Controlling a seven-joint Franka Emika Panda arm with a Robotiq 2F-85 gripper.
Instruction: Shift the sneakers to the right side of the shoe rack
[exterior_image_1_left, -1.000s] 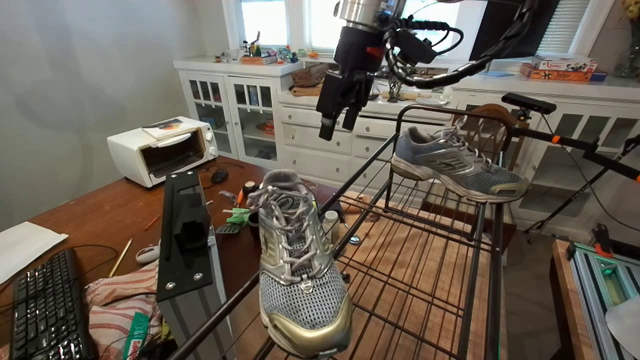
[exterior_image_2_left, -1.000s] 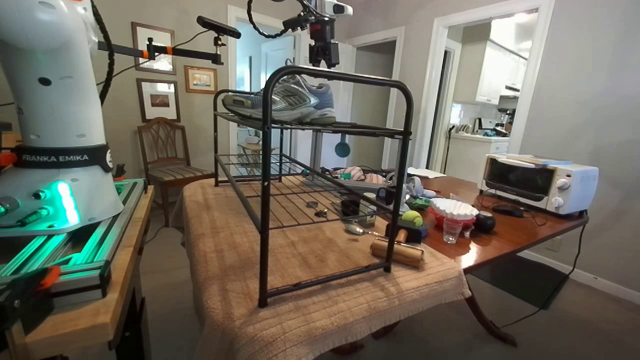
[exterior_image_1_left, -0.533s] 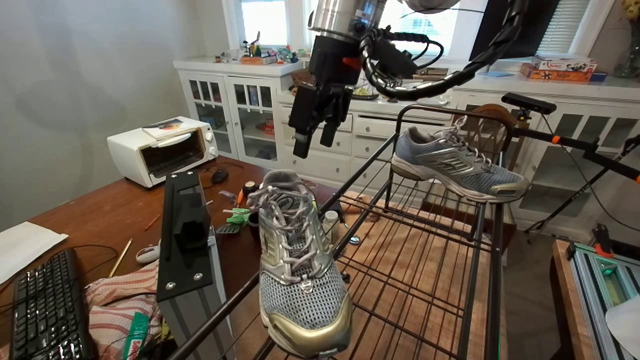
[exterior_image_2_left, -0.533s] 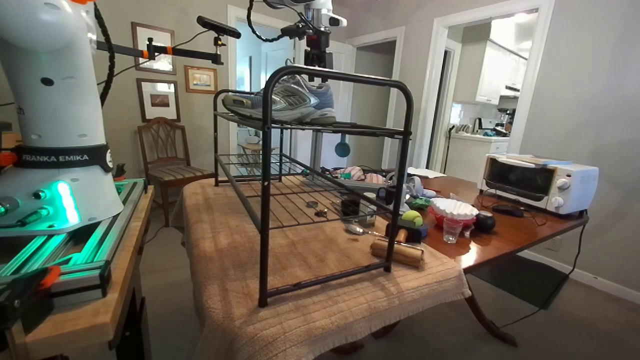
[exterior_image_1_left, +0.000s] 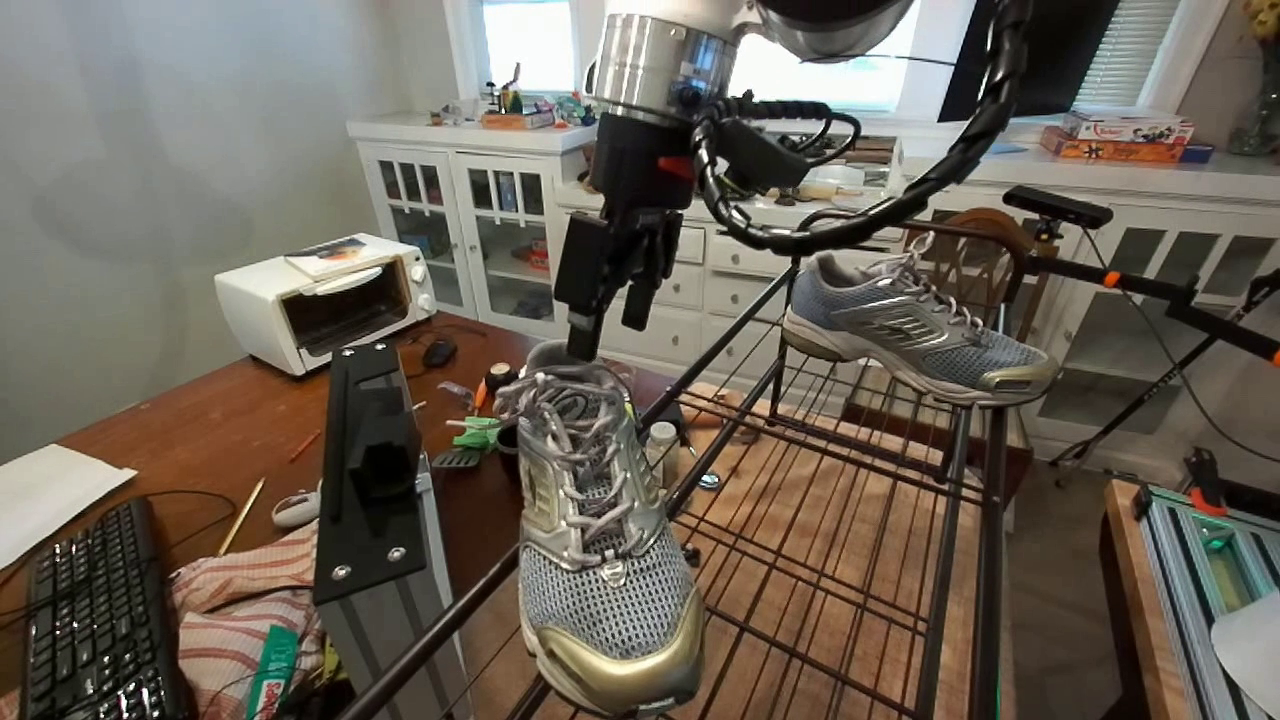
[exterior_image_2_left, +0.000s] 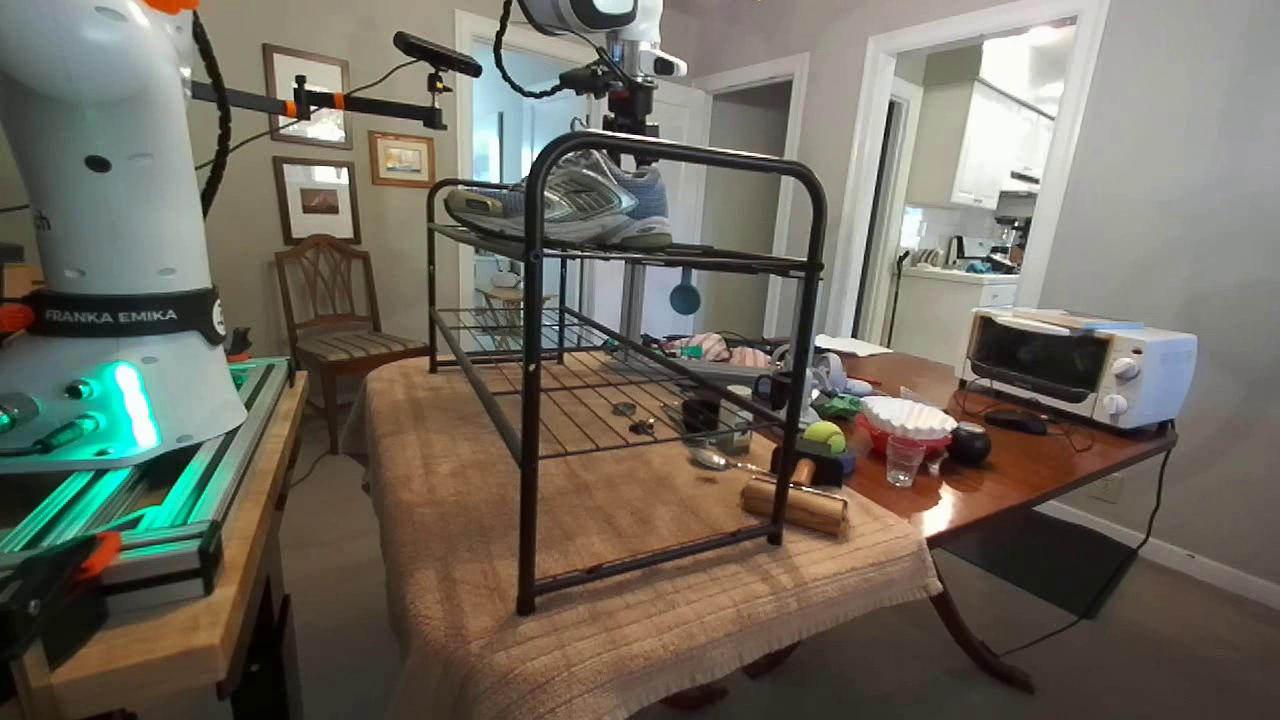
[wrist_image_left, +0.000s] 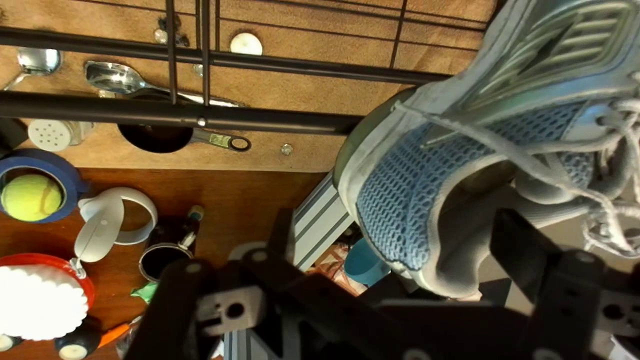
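The sneakers stand at opposite ends of the top shelf of the dark wire shoe rack (exterior_image_1_left: 945, 560), also seen in both other views (exterior_image_2_left: 529, 420) (wrist_image_left: 280, 120). In an exterior view, the near sneaker (exterior_image_1_left: 610, 600) points its toe toward the camera. The far sneaker (exterior_image_1_left: 905, 335) points its toe to the right; it also shows in an exterior view (exterior_image_2_left: 580, 205). My gripper (exterior_image_1_left: 610, 330) is open just above the near sneaker's heel. In the wrist view, its fingers (wrist_image_left: 396, 235) are spread either side of that sneaker's blue mesh heel (wrist_image_left: 400, 200), not closed on it.
A metal post with a black top (exterior_image_1_left: 365, 470) stands close beside the near sneaker. A camera on an arm (exterior_image_1_left: 1058, 205) is behind the far sneaker. A toaster oven (exterior_image_2_left: 1085, 365), rolling pin (exterior_image_2_left: 795, 505) and tennis ball (wrist_image_left: 31, 197) are on the table around the rack.
My gripper has come down and to the left in an exterior view, from above the rack's side rail to just above the near sneaker's heel. The sneakers and rack have not moved.
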